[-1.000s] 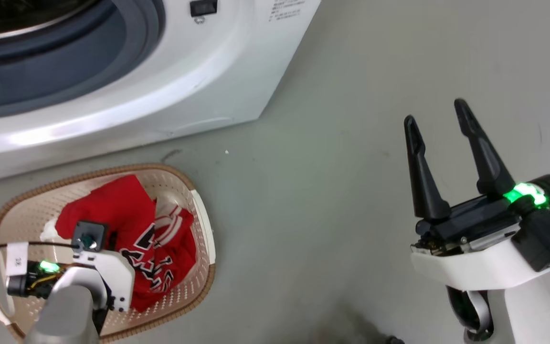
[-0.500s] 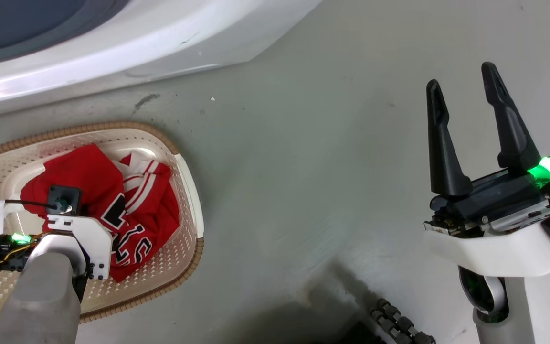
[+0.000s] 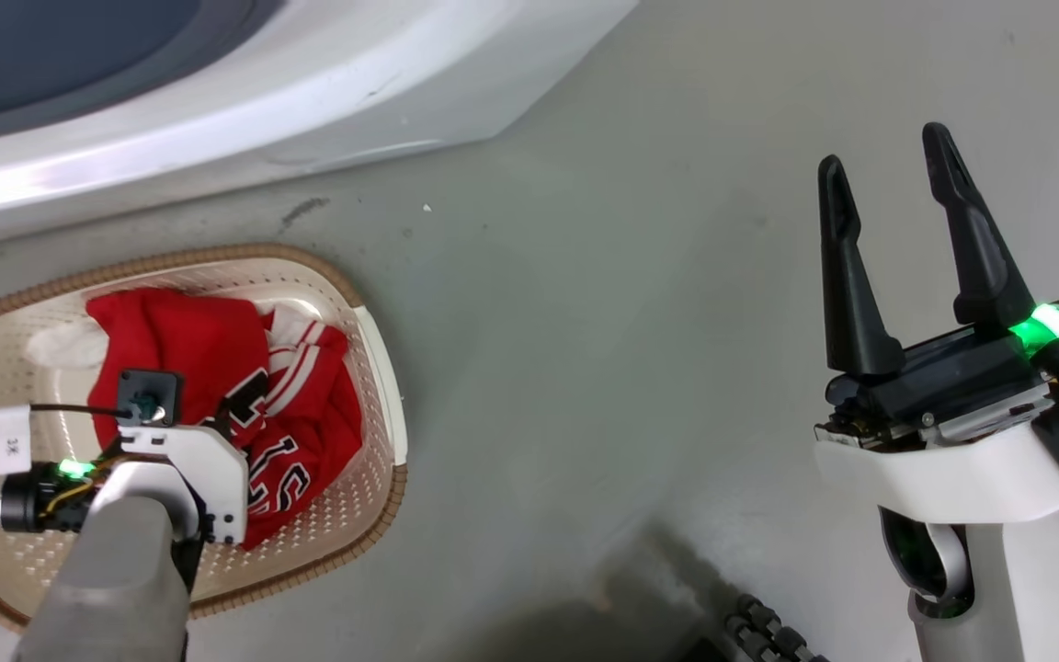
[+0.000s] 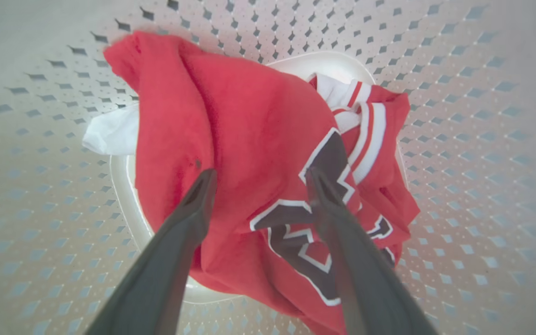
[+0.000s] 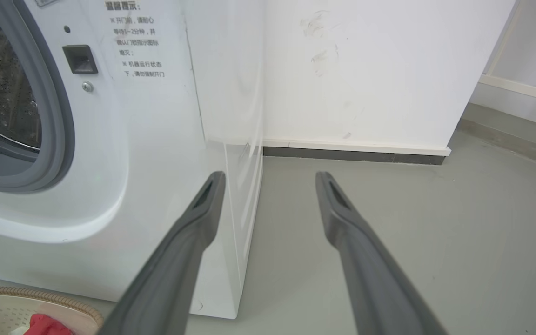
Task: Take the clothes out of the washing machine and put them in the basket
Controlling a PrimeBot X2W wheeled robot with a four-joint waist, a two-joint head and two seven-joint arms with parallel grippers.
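Clothes (image 3: 189, 340) lie heaped in the basket (image 3: 217, 250) on the floor (image 3: 585, 368), on the near side of the washing machine (image 3: 327, 101). Left gripper (image 4: 258, 174) hangs over them with fingers spread apart; right gripper (image 3: 883, 152), also spread, sits well to the right.

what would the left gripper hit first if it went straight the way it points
Most likely the red jersey in the basket; the open left gripper points straight at it, depth unclear.
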